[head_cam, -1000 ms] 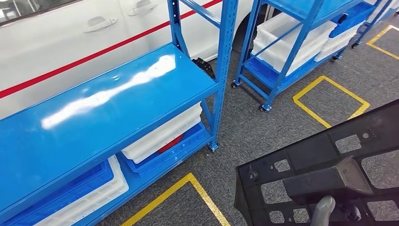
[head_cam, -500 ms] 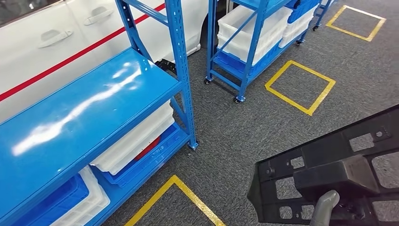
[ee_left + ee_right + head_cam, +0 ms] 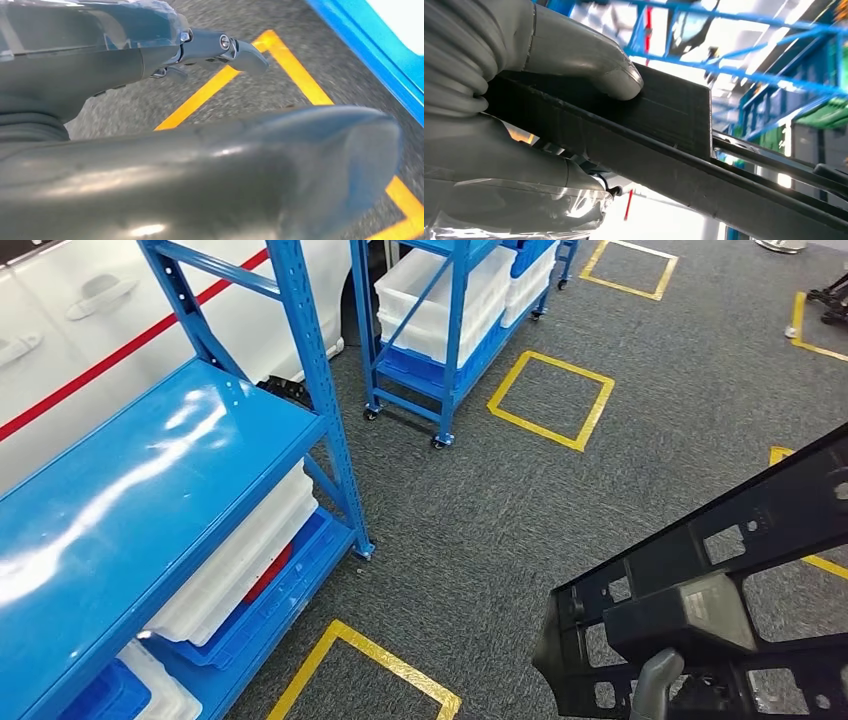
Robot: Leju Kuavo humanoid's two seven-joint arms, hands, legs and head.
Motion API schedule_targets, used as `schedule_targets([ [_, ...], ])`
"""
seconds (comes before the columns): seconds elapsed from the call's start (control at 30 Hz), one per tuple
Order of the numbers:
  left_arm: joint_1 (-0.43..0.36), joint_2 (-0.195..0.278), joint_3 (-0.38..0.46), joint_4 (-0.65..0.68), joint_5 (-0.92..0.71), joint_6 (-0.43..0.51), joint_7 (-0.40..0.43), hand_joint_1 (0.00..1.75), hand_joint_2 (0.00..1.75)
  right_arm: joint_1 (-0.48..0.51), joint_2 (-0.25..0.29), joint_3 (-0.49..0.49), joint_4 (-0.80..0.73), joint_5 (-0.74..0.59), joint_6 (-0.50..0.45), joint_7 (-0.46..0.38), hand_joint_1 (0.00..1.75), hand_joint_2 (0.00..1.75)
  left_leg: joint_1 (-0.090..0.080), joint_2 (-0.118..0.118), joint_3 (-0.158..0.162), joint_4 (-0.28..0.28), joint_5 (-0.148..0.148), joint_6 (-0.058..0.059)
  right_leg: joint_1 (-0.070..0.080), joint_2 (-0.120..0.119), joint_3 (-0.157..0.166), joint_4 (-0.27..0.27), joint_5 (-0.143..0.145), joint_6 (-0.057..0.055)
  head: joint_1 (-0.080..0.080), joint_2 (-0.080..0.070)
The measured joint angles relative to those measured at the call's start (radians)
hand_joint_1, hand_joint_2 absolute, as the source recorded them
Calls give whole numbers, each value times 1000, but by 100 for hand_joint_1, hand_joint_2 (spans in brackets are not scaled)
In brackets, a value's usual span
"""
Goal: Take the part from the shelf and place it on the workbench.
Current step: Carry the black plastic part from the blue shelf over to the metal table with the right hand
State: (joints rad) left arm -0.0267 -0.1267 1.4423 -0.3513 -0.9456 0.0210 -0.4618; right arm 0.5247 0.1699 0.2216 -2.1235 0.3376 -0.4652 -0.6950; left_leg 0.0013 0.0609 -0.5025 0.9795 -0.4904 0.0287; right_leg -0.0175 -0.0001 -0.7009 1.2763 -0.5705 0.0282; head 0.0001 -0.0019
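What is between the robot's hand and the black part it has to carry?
Nothing visible. The right hand already grips the black part, with its thumb pressed straight onto the part's raised block. The left hand holds nothing. No workbench is in sight, so the way there cannot be judged.

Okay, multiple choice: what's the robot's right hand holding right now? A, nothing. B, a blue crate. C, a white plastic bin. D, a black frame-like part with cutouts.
D: the right hand grips the black part, thumb pressed on its raised block.
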Motion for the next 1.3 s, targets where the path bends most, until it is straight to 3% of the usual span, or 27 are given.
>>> schedule_targets([
  [0.07, -1, 9, -5, 0, -7, -2, -3, 0, 0, 0, -11, 10, 11, 12, -12, 0, 175, 175, -1, 26, 1, 4, -3, -5, 1, -34, 84, -133, 49, -4, 0, 0],
  [0.13, -2, 18, -8, 1, -9, -3, -5, 0, 0, -1, -19, 20, 20, 16, -17, 0, 175, 175, -5, 45, 4, 10, -9, -15, 7, -71, 146, -237, 75, -15, -2, 0],
  [0.17, -2, 22, -9, 1, -9, -4, -6, 0, 0, -1, -22, 23, 23, 18, -19, 0, 175, 175, -7, 53, 7, 11, -11, -21, 10, -78, 153, -253, 76, -22, -2, 0],
  [0.23, -4, 28, -10, 1, -13, -5, -9, 0, 0, 0, -25, 27, 28, 24, -23, 0, 175, 175, -7, 70, 12, 10, -12, -31, 12, -55, 149, -255, 83, -34, -3, 0],
  [0.3, -6, 36, -12, 1, -21, -5, -13, 0, 0, 0, -28, 29, 35, 36, -27, 0, 175, 175, -3, 38, 4, 35, -36, -42, 8, -33, 145, -263, 94, -48, -4, 0],
  [0.37, -5, 44, -15, 3, -35, 3, -10, 0, 0, -2, -30, 31, 43, 47, -32, 0, 175, 175, 2, -26, -40, 139, -103, -50, 6, -11, 139, -267, 103, -59, -5, 0],
  [0.4, -5, 48, -17, 5, -40, 11, -6, 0, 0, -3, -31, 32, 48, 51, -32, 0, 175, 175, 3, -43, -71, 210, -137, -52, 7, 2, 135, -266, 106, -62, -6, 0],
  [0.43, -5, 53, -18, 8, -43, 19, 0, 0, 0, -4, -33, 33, 54, 53, -31, 0, 175, 175, 4, -50, -98, 270, -159, -53, 8, 16, 132, -265, 108, -63, -5, 0],
  [0.47, -7, 59, -19, 13, -42, 24, 4, 0, 0, -4, -35, 34, 60, 54, -27, 0, 175, 175, 4, -52, -111, 299, -160, -53, 9, 31, 129, -263, 109, -63, -5, 0],
  [0.5, -10, 64, -20, 17, -42, 29, 5, 0, 0, -4, -38, 35, 66, 55, -25, 0, 175, 175, 4, -54, -107, 289, -141, -52, 10, 47, 127, -260, 110, -62, -5, 0],
  [0.53, -12, 68, -21, 21, -42, 32, 3, 0, 0, -4, -40, 36, 72, 57, -24, 0, 175, 175, 4, -60, -85, 240, -105, -49, 10, 62, 126, -256, 110, -61, -6, 0],
  [0.6, -17, 75, -24, 27, -44, 36, -8, 0, 0, -4, -43, 36, 82, 61, -25, 0, 175, 175, 6, -107, -24, 100, -40, -39, 10, 91, 122, -249, 111, -57, -5, 0],
  [0.67, -19, 78, -27, 34, -45, 34, -16, 0, 0, -4, -45, 35, 88, 64, -27, 0, 175, 175, 6, -147, 4, 28, -21, -33, 8, 117, 113, -244, 116, -45, -5, 0],
  [0.7, -20, 79, -27, 37, -45, 32, -17, 0, 0, -4, -47, 34, 90, 65, -27, 0, 175, 175, 4, -149, 5, 23, -22, -31, 6, 130, 108, -244, 120, -37, -5, 0],
  [0.73, -22, 79, -27, 39, -44, 31, -18, 0, 0, -2, -48, 33, 92, 66, -27, 0, 175, 175, 3, -135, 5, 21, -19, -27, 4, 143, 103, -246, 125, -28, -5, 0],
  [0.77, -24, 80, -27, 41, -44, 29, -19, 0, 0, 0, -50, 32, 93, 66, -27, 0, 175, 175, 4, -121, 6, 16, -13, -22, 4, 139, 99, -243, 125, -23, -4, 0],
  [0.83, -28, 80, -28, 44, -43, 25, -19, 0, 0, 1, -53, 32, 94, 70, -27, 0, 175, 175, 6, -90, 7, 3, -1, -10, 8, 83, 72, -196, 91, -16, -2, 0],
  [0.87, -28, 80, -28, 46, -43, 22, -19, 0, 0, -1, -55, 31, 95, 76, -28, 0, 175, 175, 6, -74, 5, 0, 2, -6, 9, 45, 48, -144, 57, -15, -1, 0],
  [0.9, -25, 80, -28, 47, -44, 19, -19, 0, 0, -2, -56, 31, 97, 84, -30, 0, 175, 175, 4, -58, 3, 0, 3, -4, 9, 22, 18, -79, 21, -12, 0, 0],
  [0.97, -21, 79, -29, 50, -51, 16, -21, 0, 0, -1, -59, 31, 99, 101, -36, 0, 175, 175, 1, -24, -1, 1, 3, -3, 4, 8, -22, 18, -15, -5, 0, 0],
  [1.0, -20, 77, -30, 52, -58, 16, -23, 0, 0, 0, -59, 30, 99, 109, -39, 1, 175, 175, 1, -8, -2, 1, 2, -4, 1, 4, -17, 18, -7, -2, 0, 0],
  [1.07, -21, 66, -34, 55, -72, 20, -29, 0, 0, 3, -59, 30, 99, 120, -46, 3, 175, 175, 2, 19, -2, 4, -1, -9, -3, -18, 52, -91, 48, 1, 0, 0],
  [1.13, -20, 51, -40, 57, -82, 26, -29, 0, 0, 6, -59, 32, 97, 125, -53, 8, 175, 175, -2, 38, 0, 10, -8, -19, 1, -53, 122, -212, 83, -6, -1, 0],
  [1.17, -19, 46, -42, 58, -83, 27, -25, 0, 0, 9, -59, 35, 95, 123, -56, 11, 175, 175, -4, 46, 2, 12, -11, -25, 4, -62, 137, -241, 88, -12, -1, 0],
  [1.23, -21, 40, -43, 61, -78, 22, -6, 0, 0, 14, -58, 41, 91, 103, -55, 14, 175, 175, -6, 64, 9, 12, -14, -35, 8, -46, 135, -249, 88, -27, -2, 0],
  [1.27, -23, 38, -43, 63, -74, 18, 6, 0, 0, 17, -59, 44, 89, 86, -53, 14, 175, 175, -3, 64, 11, 14, -18, -41, 7, -36, 134, -252, 91, -34, -2, 0],
  [1.3, -25, 38, -43, 65, -71, 13, 17, 0, 0, 18, -58, 46, 89, 63, -47, 12, 175, 175, -1, 48, 7, 25, -29, -46, 6, -26, 134, -255, 94, -41, -3, 0],
])
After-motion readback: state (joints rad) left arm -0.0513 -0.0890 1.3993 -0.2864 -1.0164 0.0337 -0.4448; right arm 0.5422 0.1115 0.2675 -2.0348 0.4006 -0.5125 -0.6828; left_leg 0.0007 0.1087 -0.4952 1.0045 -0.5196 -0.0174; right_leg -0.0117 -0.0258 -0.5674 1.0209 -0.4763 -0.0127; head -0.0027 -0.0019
